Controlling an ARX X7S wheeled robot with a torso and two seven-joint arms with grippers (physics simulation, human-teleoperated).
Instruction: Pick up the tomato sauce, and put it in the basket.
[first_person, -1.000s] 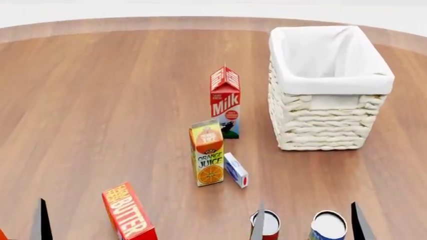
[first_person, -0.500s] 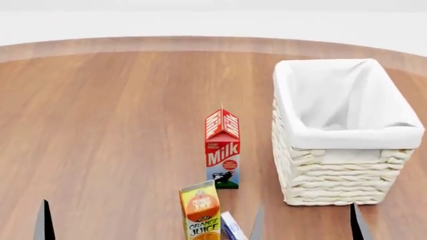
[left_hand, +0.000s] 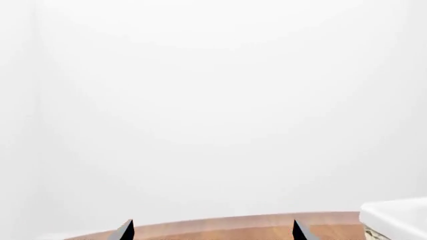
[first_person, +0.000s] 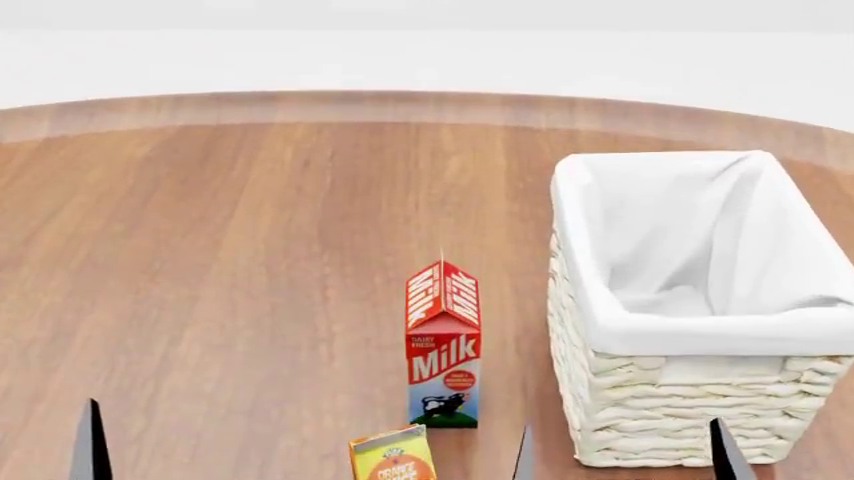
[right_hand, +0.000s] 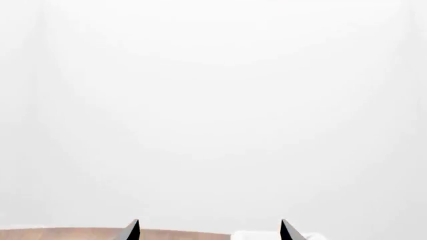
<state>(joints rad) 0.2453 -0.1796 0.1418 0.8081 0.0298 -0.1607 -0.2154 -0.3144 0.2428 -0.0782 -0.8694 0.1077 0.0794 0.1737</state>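
Nowhere in these views does the tomato sauce can appear, so the search step is in hand; next the head should tilt down toward the tabletop's near edge. Toward the right edge, the basket (first_person: 694, 330) stands beside a milk carton (first_person: 443, 345). Both end effectors' tips stand apart, holding nothing.

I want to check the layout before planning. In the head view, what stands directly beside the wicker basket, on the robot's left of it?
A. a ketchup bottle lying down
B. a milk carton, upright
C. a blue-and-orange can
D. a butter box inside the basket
B: the milk carton stands upright on the wooden table, apart from the basket and on its left; no can or bottle is in view.
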